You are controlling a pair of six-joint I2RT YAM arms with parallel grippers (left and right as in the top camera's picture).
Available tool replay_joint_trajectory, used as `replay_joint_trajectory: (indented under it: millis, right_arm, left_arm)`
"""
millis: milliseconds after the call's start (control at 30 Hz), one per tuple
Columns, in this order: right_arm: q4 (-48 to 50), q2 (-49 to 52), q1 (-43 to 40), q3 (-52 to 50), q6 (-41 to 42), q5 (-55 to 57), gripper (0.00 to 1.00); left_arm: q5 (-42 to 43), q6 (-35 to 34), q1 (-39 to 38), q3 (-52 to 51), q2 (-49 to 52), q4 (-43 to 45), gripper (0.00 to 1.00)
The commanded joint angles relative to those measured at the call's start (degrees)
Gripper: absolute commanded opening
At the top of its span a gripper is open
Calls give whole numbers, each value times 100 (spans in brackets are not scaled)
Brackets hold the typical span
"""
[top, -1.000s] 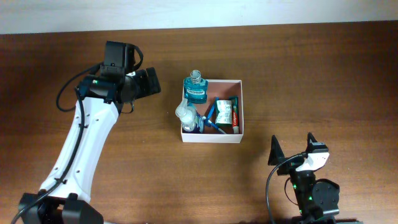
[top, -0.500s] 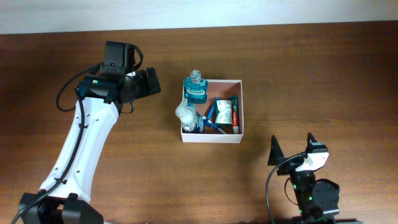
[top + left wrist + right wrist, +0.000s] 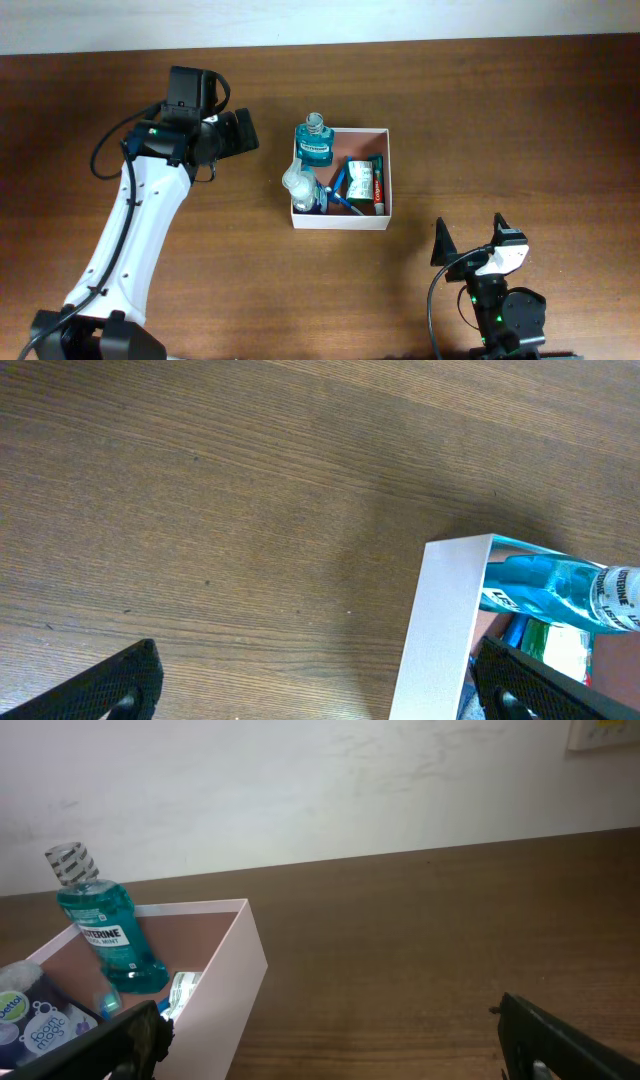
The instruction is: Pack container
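The container (image 3: 388, 180), a shallow white-walled box with a reddish-brown floor, sits mid-table. It holds a teal mouthwash bottle (image 3: 314, 143), a clear bottle (image 3: 299, 187), a green box (image 3: 360, 177), a white-capped red tube (image 3: 379, 188) and a blue item (image 3: 336, 192). My left gripper (image 3: 242, 131) is open and empty, left of the container; its wrist view shows the container's white wall (image 3: 440, 630) and the mouthwash bottle (image 3: 555, 585). My right gripper (image 3: 470, 238) is open and empty at the front right; its wrist view shows the container (image 3: 235, 975) and the bottle (image 3: 105, 930).
The brown wooden table (image 3: 500, 120) ends at a white wall (image 3: 320, 20) at the back. The left arm's white link (image 3: 125, 250) crosses the left side of the table.
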Motion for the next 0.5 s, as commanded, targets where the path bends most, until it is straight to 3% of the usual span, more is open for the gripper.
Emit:
replay_joint_trajectory:
  millis: [0, 233, 467]
  right_arm:
    - [-28, -68, -50, -39, -55, -52, 98]
    - [-26, -70, -50, -39, -55, -52, 98]
    - [-28, -70, -50, -39, -55, -52, 98]
  left_arm:
    - [42, -31, 4, 0, -96, -7, 99]
    - [42, -31, 4, -37, -186, -7, 99]
    - [42, -28, -2, -168, -1062, -7, 99]
